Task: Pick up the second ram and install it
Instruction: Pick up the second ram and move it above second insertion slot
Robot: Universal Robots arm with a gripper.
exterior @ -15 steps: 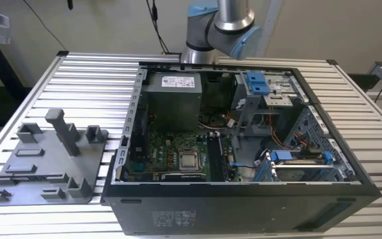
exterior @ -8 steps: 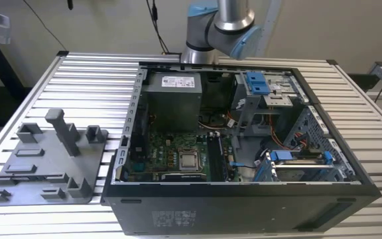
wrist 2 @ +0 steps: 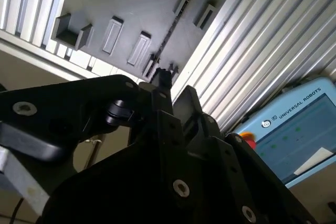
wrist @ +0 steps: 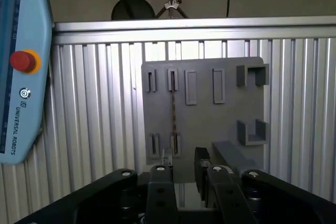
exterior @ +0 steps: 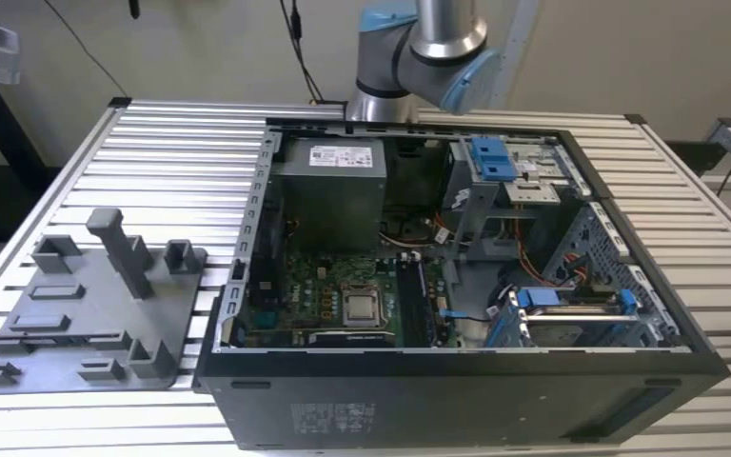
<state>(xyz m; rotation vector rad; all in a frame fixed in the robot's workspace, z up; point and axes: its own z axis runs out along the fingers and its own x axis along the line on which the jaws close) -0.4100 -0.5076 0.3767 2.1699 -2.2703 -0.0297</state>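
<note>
Gripper (wrist: 182, 162): jaws apart by a modest gap, nothing between them. It hangs over the near edge of the grey holder tray (wrist: 210, 124).

Second ram (wrist: 173, 109): stands on edge in the tray, one end seated in a slot pair at each side, not gripped. The second wrist view shows it as a thin dark line.

Risks (judgement):
- The stick is thin and the slot walls sit tight beside it. Jaws arriving off-line could strike a wall or tip the stick.
- A hold far from its middle could let it swing.
- In the open computer case (exterior: 467, 400), loose cables (exterior: 467, 314) lie close to the board and could snag.

Print:
- The teach pendant (wrist: 21, 93), near the slatted counter (wrist: 94, 129), carries a logo line below its red button (wrist: 22, 61).
- There is a white label on the power supply (exterior: 344, 154).
- There is a sticker on the case front.
- None is transcribed.
</note>
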